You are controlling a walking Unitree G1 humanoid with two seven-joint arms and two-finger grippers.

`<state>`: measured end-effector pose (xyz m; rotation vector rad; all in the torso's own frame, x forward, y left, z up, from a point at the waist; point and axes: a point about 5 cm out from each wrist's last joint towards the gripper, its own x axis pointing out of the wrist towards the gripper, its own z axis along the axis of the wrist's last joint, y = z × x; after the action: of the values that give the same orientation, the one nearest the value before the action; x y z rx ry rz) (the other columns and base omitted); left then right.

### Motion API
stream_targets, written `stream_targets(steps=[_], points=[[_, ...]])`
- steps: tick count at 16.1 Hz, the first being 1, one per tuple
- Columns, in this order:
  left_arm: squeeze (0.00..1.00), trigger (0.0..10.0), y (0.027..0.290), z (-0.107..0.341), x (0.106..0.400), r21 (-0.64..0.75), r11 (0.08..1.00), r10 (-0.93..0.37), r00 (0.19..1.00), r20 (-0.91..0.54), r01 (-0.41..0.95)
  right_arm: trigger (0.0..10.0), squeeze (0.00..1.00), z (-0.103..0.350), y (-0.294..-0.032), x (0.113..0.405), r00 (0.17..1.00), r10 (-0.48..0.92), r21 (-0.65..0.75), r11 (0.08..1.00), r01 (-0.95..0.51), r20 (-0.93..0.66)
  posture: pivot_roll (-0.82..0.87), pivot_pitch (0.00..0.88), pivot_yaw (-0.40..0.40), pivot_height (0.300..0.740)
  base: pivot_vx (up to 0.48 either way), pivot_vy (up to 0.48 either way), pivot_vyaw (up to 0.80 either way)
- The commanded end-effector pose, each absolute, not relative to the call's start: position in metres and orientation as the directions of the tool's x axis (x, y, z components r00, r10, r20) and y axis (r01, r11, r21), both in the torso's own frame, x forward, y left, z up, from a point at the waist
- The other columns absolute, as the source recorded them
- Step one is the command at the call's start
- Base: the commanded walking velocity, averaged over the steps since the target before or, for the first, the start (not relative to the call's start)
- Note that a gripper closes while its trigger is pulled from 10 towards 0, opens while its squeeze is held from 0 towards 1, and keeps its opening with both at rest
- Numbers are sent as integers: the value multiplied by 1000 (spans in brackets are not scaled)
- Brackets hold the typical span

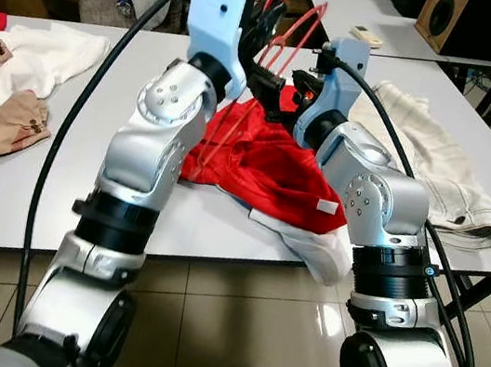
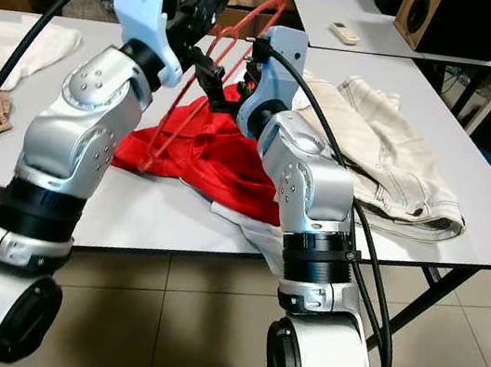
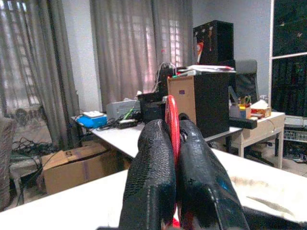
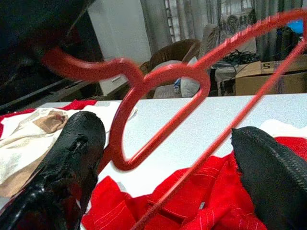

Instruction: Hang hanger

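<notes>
Holding a red hanger [image 4: 163, 81] above the white table [image 1: 54, 199], both arms reach forward.

Left gripper [image 3: 173, 158] has its 2 black fingers [image 3: 151, 177] pinched tight on the hanger's thin red bar; right gripper [image 4: 163, 158] is spread wide, fingers either side of the hanger, over a red garment [image 1: 271, 174]. Cream trousers [image 2: 391, 161] lie right; a speaker [image 1: 443, 19] sits behind.

Even indoor light fills both eye views, which are sharp; the bench [image 1: 25, 203] is bright white, with soft shadows under the arms and pale glare on the floor tiles [image 1: 230, 332]. In the left wrist view, faint light through the curtains [image 3: 120, 52] leaves the window's bars visible. Both wrist views show the near fingers [image 4: 72, 158] fairly sharp.
</notes>
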<state>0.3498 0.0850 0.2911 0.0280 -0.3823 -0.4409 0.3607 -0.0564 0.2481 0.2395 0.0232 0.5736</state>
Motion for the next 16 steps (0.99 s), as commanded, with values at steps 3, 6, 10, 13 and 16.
stream_targets(steps=[3, 6, 10, 13, 16], points=[[0, 0, 86, 290, 346, 138, 914, -406, 852, 331, 382, 10000, 0, 240, -56, 363, 847, 532, 190, 834, -519, -23, -23, 0, -18, 740, 0, 0, 0], [0, 0, 88, 286, 339, 143, 918, -397, 863, 311, 370, 0, 0, 223, -57, 362, 847, 524, 203, 842, -499, -90, -13, 0, -31, 740, 0, 0, 0], [0, 0, 79, 283, 334, 202, 901, -431, 853, 295, 385, 0, 0, 219, -54, 362, 837, 535, 221, 835, -504, -113, -11, 0, -37, 740, 0, 0, 0], [0, 0, 76, 285, 331, 281, 885, -446, 846, 292, 370, 0, 0, 216, -56, 361, 837, 533, 261, 832, -490, -127, -9, 0, -47, 740, 0, 0, 0], [0, 0, 77, 286, 332, 304, 886, -438, 849, 296, 351, 0, 0, 215, -58, 362, 838, 530, 279, 831, -482, -131, -17, 0, -43, 740, 0, 0, 0]])
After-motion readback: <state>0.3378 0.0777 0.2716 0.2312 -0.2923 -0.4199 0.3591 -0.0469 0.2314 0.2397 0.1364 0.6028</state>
